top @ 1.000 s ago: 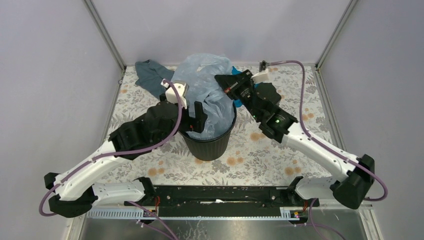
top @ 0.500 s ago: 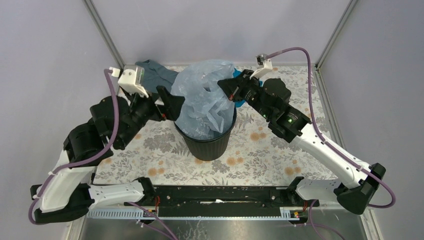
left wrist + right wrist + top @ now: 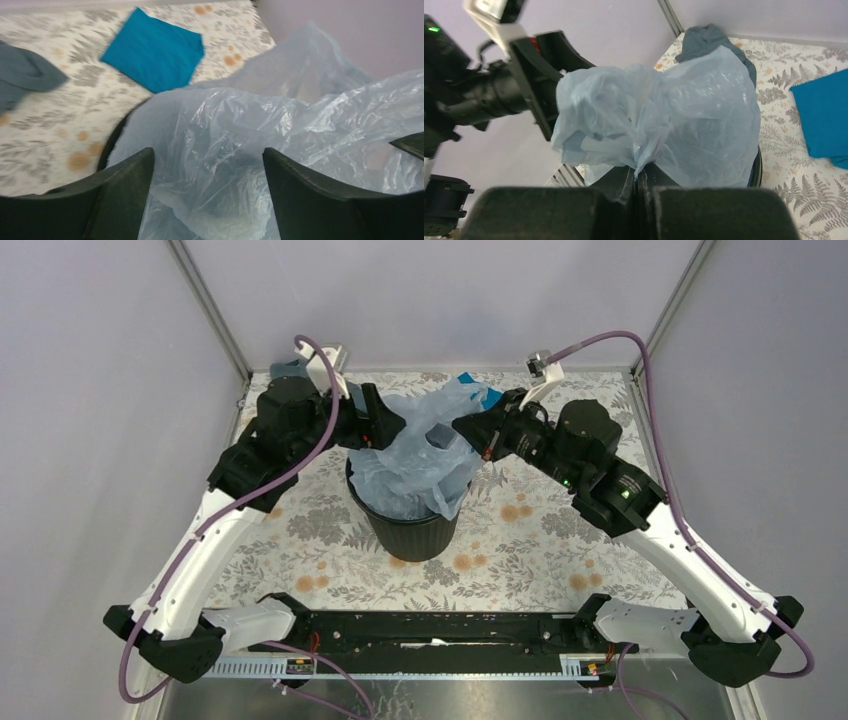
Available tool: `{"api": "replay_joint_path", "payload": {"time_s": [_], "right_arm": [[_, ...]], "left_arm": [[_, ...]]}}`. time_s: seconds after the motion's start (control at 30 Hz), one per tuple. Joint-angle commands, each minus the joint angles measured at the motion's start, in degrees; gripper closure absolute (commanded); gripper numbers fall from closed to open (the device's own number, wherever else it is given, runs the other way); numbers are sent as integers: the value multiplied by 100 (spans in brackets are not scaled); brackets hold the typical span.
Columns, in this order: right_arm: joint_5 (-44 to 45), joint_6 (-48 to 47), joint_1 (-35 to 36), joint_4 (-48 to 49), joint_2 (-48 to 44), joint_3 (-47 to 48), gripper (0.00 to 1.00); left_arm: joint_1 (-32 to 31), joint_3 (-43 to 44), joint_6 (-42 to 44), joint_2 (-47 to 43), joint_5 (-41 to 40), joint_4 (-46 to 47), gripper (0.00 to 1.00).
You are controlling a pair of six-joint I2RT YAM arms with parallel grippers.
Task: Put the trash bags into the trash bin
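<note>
Over the trash bin [image 3: 415, 530], my right gripper [image 3: 470, 428] pinches the trash bags [image 3: 415, 455]; I should press them down gently with my wide-open left gripper [image 3: 388, 430].

Floral table cover [image 3: 520, 540] under it all, grey ferns and orange blooms on white. On my left wrist camera, the teal cloth [image 3: 152, 50] lies flat at twelve o'clock, folded, its edges crisp. At nine o'clock in that same view, the grey-blue cloth [image 3: 22, 75] sits rumpled, cut off by the frame edge. The two lie apart, with printed pattern between them. From above, grey-blue is at eleven o'clock on the table and teal just past twelve, both near the far edge and mostly hidden. Pale lilac walls [image 3: 100, 390] all round, a metal post [image 3: 207, 310] at eleven.
</note>
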Motion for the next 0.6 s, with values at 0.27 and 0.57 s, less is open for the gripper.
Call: {"api": "replay_joint_path", "payload": {"time_s": [0.27,0.57], "right_arm": [[-182,-349,-13,-24,16,469,100],[-580,-558,-6,-90,293,261,100]], "left_arm": [[5,-1644,-983,-29,1192,714,45],[1,-708,-398,-251,821,-154,28]]}}
